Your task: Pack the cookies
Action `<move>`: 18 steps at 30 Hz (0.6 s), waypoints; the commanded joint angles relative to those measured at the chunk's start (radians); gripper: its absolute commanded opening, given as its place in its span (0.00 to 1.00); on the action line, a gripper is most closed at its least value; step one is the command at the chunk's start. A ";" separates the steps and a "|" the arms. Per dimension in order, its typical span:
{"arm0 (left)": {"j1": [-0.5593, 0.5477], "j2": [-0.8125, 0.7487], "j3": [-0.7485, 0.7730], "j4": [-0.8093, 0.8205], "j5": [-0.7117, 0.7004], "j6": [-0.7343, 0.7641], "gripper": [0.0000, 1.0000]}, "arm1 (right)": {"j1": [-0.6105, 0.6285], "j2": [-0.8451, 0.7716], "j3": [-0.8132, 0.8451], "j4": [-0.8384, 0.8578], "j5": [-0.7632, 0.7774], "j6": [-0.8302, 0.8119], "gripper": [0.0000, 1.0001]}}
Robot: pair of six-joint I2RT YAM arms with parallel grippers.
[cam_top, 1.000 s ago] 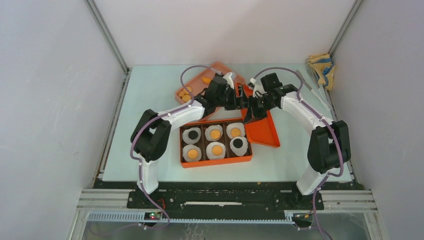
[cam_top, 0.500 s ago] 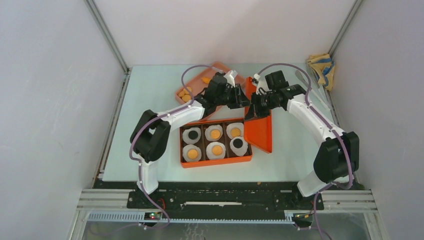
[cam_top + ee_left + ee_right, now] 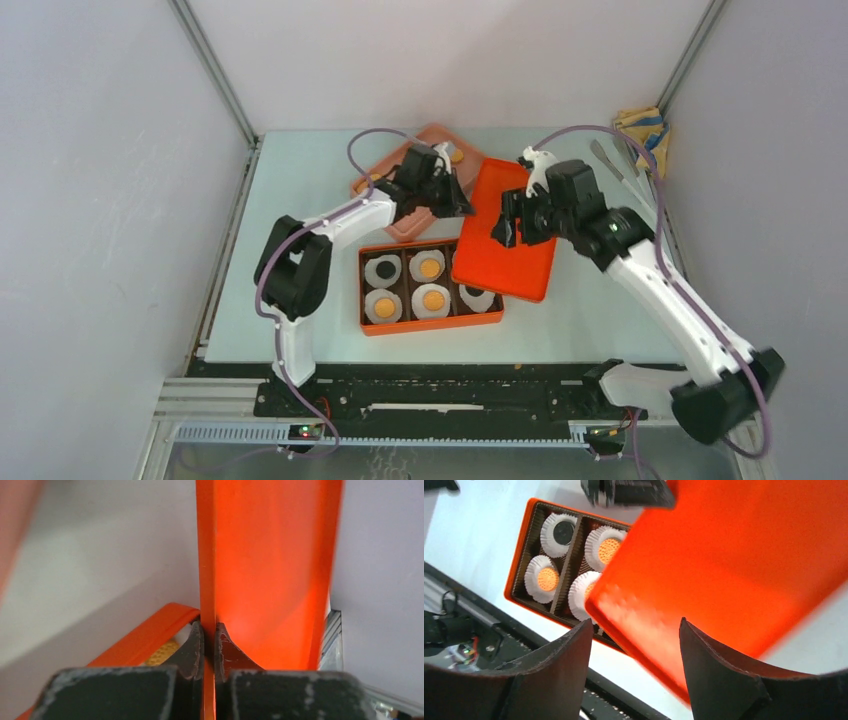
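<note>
An orange box (image 3: 432, 324) holds white paper cups with cookies (image 3: 431, 267), orange ones and two black ones (image 3: 385, 268). The flat orange lid (image 3: 515, 235) hangs tilted over the box's right column and hides most of the back cup there and part of the front one. My left gripper (image 3: 455, 200) is shut on the lid's left edge; in the left wrist view the lid (image 3: 270, 555) runs up from the closed left gripper (image 3: 208, 642). My right gripper (image 3: 507, 224) stands open above the lid, apart from it. In the right wrist view the lid (image 3: 734, 555) lies beyond the open right gripper (image 3: 634, 630), beside the cookies (image 3: 547, 578).
A pale orange tray (image 3: 437, 131) with a loose cookie (image 3: 456, 155) sits behind the box, partly under my left arm. A yellow and blue cloth (image 3: 640, 130) and a thin metal tool (image 3: 605, 155) lie at the back right. The table's near rail (image 3: 450, 385) is dark.
The left gripper shut on the lid's edge while the right gripper opened and let it go. The lid swung from edge-up to nearly flat over the box's right side. The right arm rose.
</note>
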 commanded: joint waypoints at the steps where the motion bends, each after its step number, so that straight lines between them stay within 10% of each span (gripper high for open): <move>1: 0.111 -0.101 0.131 -0.070 0.000 0.040 0.00 | 0.128 -0.142 -0.101 0.085 0.339 -0.042 0.68; 6: 0.166 -0.109 0.227 -0.142 0.017 0.049 0.00 | 0.353 -0.190 -0.226 0.118 0.649 -0.064 0.45; 18: 0.223 -0.101 0.492 -0.457 0.046 0.087 0.00 | 0.728 0.022 -0.248 0.379 1.187 -0.240 0.64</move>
